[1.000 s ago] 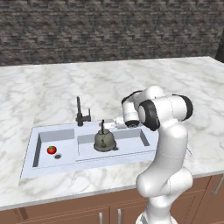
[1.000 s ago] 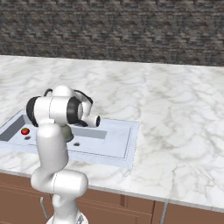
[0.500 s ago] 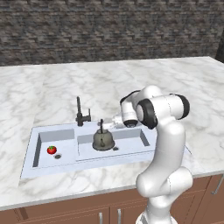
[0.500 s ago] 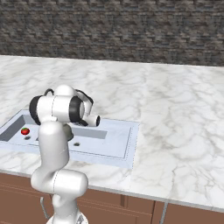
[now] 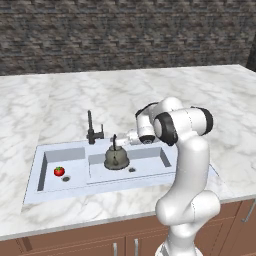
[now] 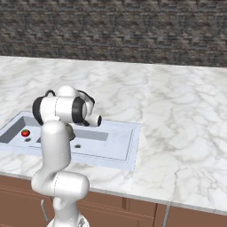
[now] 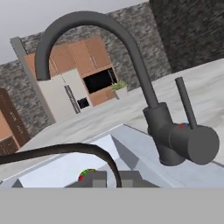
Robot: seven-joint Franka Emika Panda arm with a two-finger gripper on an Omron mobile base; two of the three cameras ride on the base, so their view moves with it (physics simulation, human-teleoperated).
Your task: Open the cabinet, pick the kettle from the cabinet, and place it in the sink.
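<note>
In the left base view, the kettle (image 5: pixel 116 158) hung over the wider basin of the sink (image 5: pixel 32 181), a little left of where it had been a second before. The gripper (image 5: pixel 115 139) stayed clamped narrow on its arched loop handle, not yet released. A red tomato (image 5: pixel 59 171) lay in the small basin.

In the right base view, the arm's pose had shifted slightly, so placement was not yet done.

In the hand view, the kettle's handle arched above the fingertips (image 7: pixel 99 179), with the black faucet (image 7: pixel 144 94) close ahead.
</note>
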